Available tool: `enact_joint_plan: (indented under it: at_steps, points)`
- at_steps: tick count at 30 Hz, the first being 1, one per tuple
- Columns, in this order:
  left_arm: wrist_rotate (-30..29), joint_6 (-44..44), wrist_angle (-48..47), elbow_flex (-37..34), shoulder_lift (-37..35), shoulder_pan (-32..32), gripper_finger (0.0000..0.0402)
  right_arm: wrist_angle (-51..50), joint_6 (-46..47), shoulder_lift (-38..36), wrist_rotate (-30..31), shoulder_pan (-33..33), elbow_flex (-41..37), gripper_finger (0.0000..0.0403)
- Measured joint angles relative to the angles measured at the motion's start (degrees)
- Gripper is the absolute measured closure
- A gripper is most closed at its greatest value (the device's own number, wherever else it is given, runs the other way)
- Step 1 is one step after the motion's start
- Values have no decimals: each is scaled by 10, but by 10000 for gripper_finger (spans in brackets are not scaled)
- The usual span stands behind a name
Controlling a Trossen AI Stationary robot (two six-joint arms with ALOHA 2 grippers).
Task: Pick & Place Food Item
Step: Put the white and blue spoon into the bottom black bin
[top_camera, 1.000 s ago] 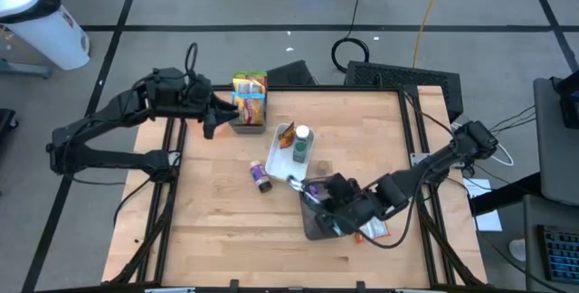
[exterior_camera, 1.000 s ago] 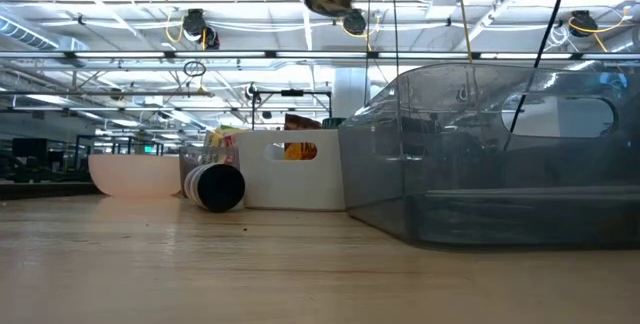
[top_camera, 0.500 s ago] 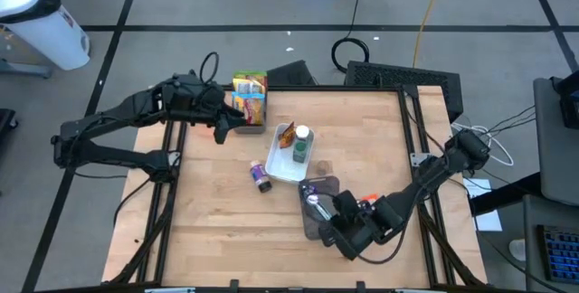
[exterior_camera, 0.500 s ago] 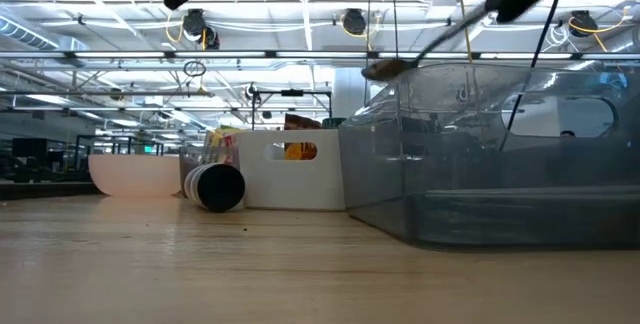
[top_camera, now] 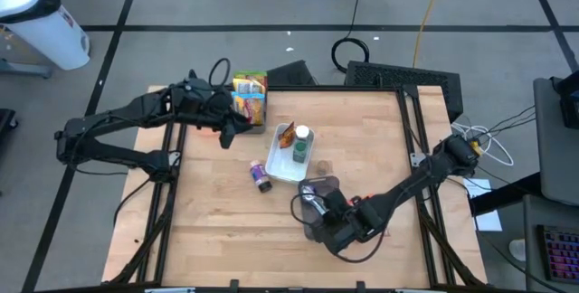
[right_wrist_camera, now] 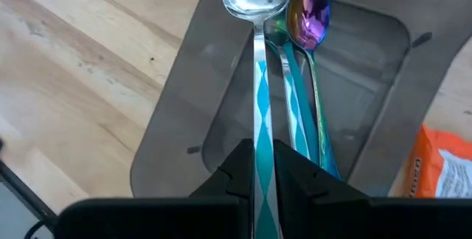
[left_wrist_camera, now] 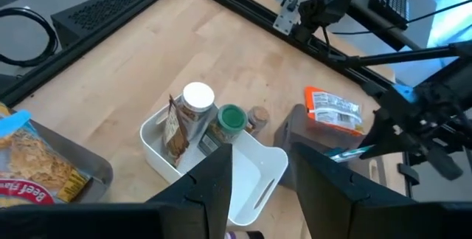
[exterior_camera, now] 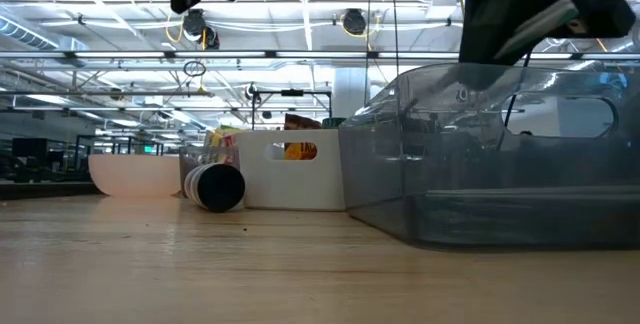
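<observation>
Right wrist view: right tool [right_wrist_camera: 263,167] clamped on a teal-patterned spoon [right_wrist_camera: 258,62], bowl poised over the grey bin [right_wrist_camera: 177,128], an iridescent spoon [right_wrist_camera: 308,18] lying inside. High view: same bin [top_camera: 312,230] near the surface's [top_camera: 217,230] front edge, orange packet [left_wrist_camera: 333,110] just beside it. Left tool [top_camera: 226,135] at half width, holding nothing, above the back-left corner beside a tray of snack packs [top_camera: 251,99]. White bin [top_camera: 276,162] with jars mid-surface

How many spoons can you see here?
2: a teal-handled spoon pinched in the right gripper above the grey bin, and an iridescent spoon lying inside that bin. Others may be hidden.
</observation>
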Motion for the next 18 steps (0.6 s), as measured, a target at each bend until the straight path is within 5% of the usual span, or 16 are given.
enact_joint_plan:
  at_steps: [18]
  points:
    - [0,-17,0,0,0,0,256,78,-36,1,-42,-22,-74,386]
